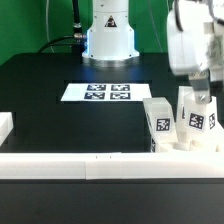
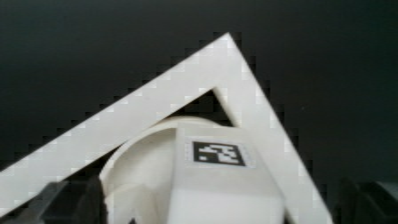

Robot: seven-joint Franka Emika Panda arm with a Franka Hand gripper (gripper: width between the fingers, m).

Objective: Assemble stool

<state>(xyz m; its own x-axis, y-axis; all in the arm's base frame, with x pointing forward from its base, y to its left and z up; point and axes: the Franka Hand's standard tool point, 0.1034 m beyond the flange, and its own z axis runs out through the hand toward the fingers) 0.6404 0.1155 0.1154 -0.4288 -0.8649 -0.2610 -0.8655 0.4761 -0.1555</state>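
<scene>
The black tabletop lies bare and open across its middle, well apart from the gripper, with only the thin flat white marker board on it near the arm's white base. A long white bar edges the table's near side, and the parts crowd against it below the gripper. The gripper hangs at the exterior view's right, its fingers down over a short blocky white plastic leg with a black-and-white tag — the fingers are open and do not clamp it. In the wrist view that leg stands close under the camera. A second tagged white leg stands just beside the gripper, on the exterior view's left of it
</scene>
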